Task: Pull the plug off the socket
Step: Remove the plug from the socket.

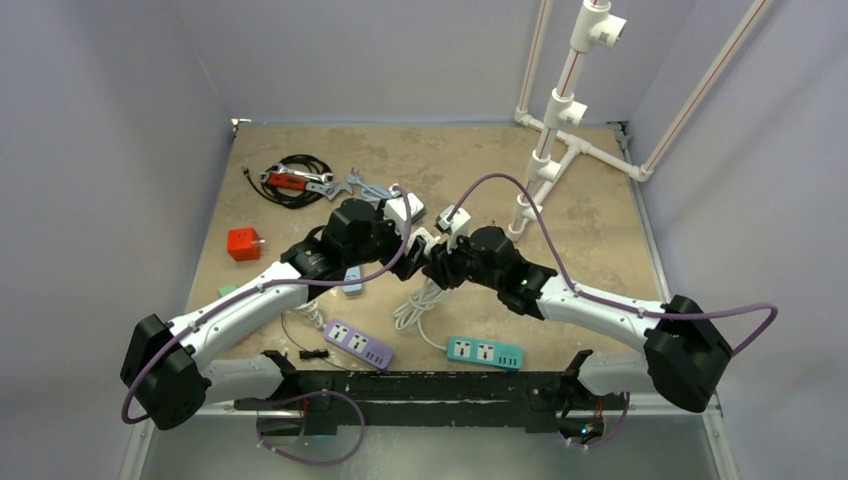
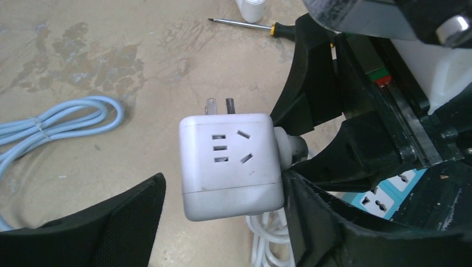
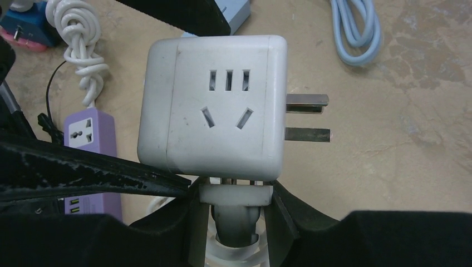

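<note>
A white cube socket with two bare metal prongs hangs above the table between both grippers. A white plug sits in its side, and a sliver of its pins shows between plug and cube. My right gripper is shut on the plug's body, and the plug's white cord hangs down in a coil. My left gripper straddles the cube. Its right finger touches the cube's side. Its left finger stands apart from the cube with a gap.
A purple power strip and a teal one lie near the front edge. A red cube, a black cable coil with tools, a screwdriver, a light blue cable and a white pipe frame surround the work spot.
</note>
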Tool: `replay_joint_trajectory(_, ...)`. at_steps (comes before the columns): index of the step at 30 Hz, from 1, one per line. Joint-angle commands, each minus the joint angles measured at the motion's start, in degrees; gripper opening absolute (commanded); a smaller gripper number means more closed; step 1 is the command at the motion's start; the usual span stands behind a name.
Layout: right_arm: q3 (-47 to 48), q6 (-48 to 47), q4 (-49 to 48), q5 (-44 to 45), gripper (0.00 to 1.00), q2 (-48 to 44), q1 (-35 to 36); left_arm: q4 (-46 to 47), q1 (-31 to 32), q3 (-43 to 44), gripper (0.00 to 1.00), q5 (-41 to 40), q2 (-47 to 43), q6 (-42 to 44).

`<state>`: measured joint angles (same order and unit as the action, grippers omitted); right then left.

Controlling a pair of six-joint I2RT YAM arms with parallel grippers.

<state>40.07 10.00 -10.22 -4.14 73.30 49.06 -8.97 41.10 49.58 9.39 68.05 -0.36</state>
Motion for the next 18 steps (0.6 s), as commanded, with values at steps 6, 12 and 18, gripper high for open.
replay_joint_trajectory(6, -0.2, 0.6, -11.1, 0.3, 0.00, -6.9, 0.8, -3.4, 0.0, 1.0, 0.27, -2.0, 2.4, -1.6)
replay_joint_trajectory(12, -0.1, 1.6, -8.8, 2.7, 0.00, -6.4, 1.5, -4.4, 0.1, 0.7, 0.00, -14.9, 1.7, -3.0)
replay_joint_trajectory(18, 1.7, 3.7, -4.4, 7.1, 0.00, -8.7, 3.8, -5.7, 0.2, 0.8, 0.00, -21.8, 1.2, -2.4)
